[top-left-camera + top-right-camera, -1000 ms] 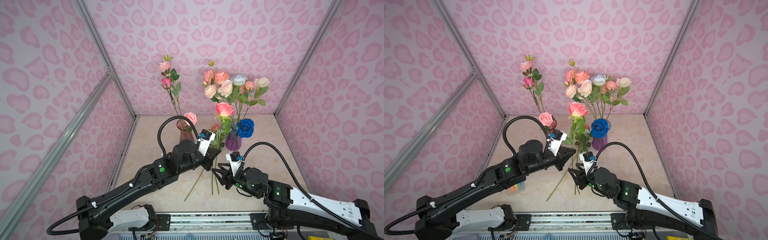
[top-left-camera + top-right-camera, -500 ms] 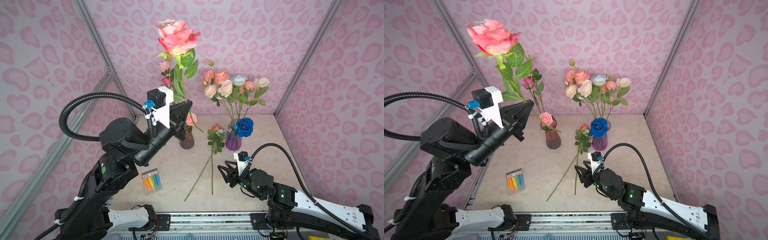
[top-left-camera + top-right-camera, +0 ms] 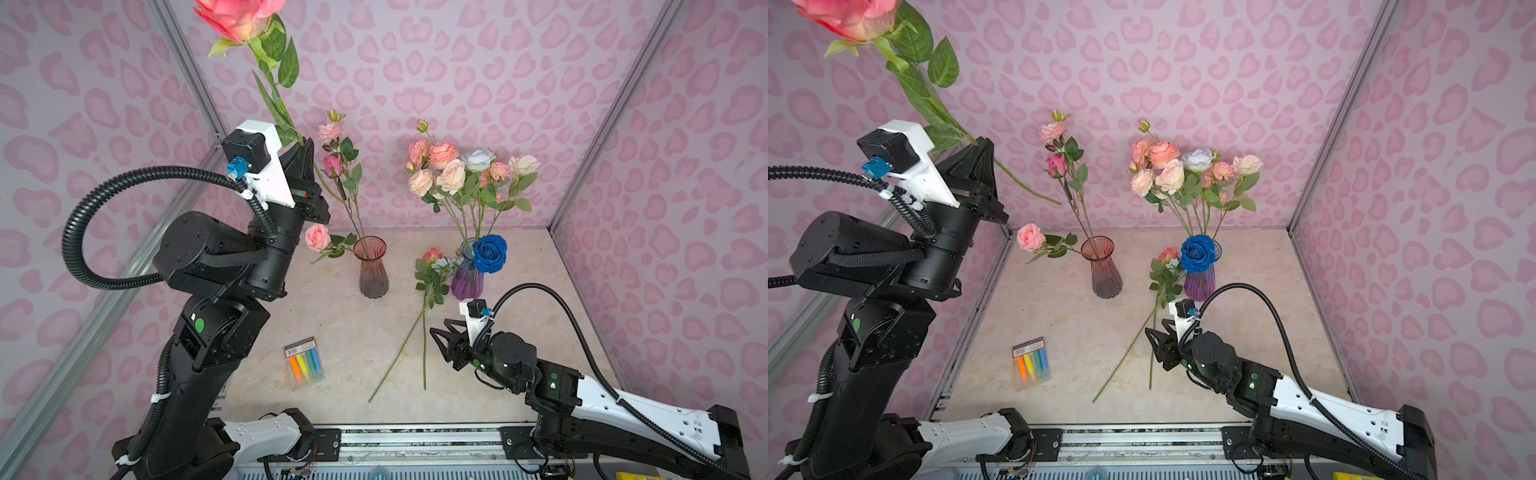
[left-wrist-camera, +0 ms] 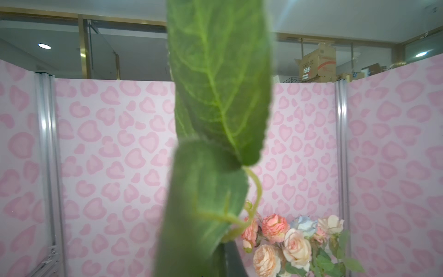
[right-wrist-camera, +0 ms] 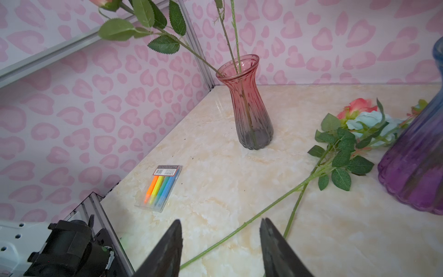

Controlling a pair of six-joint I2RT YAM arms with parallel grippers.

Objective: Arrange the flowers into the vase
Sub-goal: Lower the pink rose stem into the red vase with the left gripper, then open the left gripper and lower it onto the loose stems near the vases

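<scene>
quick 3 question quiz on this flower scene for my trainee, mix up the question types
1. True or false: the left gripper has its fingers shut on the stem of the raised pink rose.
2. How many loose flowers lie on the table? A) one B) two C) four
3. Fill in: the deep blue rose sits in the ___ vase.
Key: 1 true; 2 B; 3 purple vase

Loose flowers [image 3: 432, 272] lie on the table [image 3: 540, 299] before the right vase [image 3: 467, 284], marker pack [image 3: 304, 365] to their left
</scene>
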